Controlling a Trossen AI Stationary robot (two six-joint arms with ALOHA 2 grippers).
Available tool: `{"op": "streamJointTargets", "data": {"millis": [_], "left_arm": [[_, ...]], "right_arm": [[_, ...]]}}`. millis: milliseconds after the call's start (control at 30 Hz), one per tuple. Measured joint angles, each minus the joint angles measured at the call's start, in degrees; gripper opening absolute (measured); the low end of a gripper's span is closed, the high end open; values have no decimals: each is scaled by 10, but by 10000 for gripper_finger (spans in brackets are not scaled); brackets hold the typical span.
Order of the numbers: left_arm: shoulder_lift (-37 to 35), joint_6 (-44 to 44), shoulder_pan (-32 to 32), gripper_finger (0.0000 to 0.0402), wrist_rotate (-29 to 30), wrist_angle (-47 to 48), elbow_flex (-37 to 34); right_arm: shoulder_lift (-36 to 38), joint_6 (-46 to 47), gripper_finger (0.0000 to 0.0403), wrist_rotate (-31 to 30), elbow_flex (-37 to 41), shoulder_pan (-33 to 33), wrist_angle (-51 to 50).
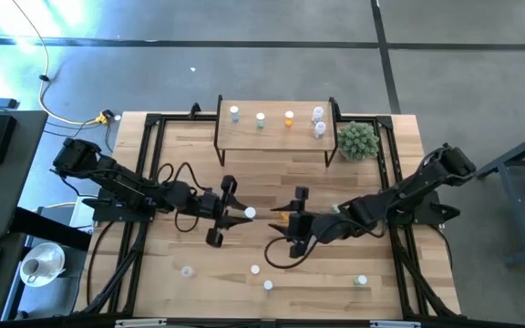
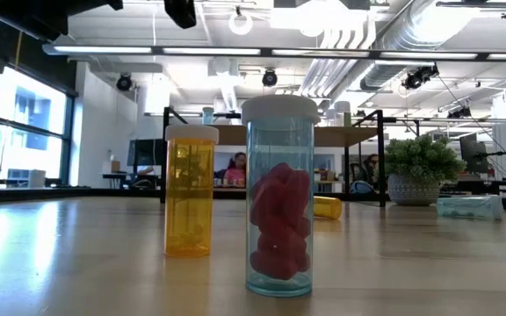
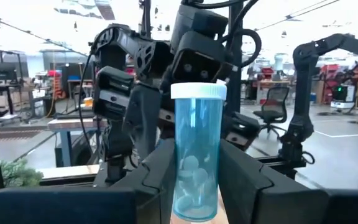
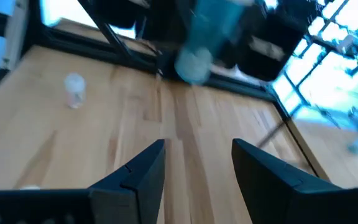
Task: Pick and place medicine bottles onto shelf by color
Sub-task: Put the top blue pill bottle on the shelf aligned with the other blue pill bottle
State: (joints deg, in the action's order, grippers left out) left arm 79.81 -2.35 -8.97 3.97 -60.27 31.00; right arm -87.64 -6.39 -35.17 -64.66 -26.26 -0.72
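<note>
My left gripper (image 1: 241, 215) is at the table's middle, shut on a light blue medicine bottle (image 3: 196, 149) with a white cap (image 1: 249, 213). My right gripper (image 1: 288, 222) faces it from the right, open and empty (image 4: 196, 157). A small orange bottle (image 1: 279, 217) lies on the table by its fingertips. The shelf (image 1: 276, 137) stands on its legs at the far edge and bears several bottles (image 1: 288, 118). Loose bottles stand near the front edge (image 1: 255, 270), (image 1: 187, 271), (image 1: 361, 281). My left gripper pinches the light blue bottle's lower body (image 3: 180, 186) between its two fingers (image 3: 157, 180). The fingers come level from the table's left. The bottle stands upright in the hold, cap up. Its upper body and cap rise above the fingers.
A spiky green plant (image 1: 357, 139) stands at the shelf's right end. In the low view an orange bottle (image 2: 189, 193) and a blue bottle with red pills (image 2: 279, 197) stand close to the camera. Black frame rails (image 1: 144, 164) run along the table's sides.
</note>
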Motion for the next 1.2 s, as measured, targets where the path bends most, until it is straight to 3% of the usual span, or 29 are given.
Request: {"op": "streamJointTargets", "data": {"millis": [200, 533, 667, 1200], "left_arm": [[0, 1, 0, 90, -8, 0, 0], [0, -7, 0, 90, -8, 2, 0], [0, -11, 0, 90, -7, 4, 0], [-1, -27, -1, 90, 22, 10, 0]], "right_arm": [[-23, -43, 177, 47, 0, 6, 87], [-62, -40, 177, 75, 0, 49, 158], [-70, -27, 177, 116, 0, 63, 178], [-70, 6, 177, 117, 0, 64, 209]]}}
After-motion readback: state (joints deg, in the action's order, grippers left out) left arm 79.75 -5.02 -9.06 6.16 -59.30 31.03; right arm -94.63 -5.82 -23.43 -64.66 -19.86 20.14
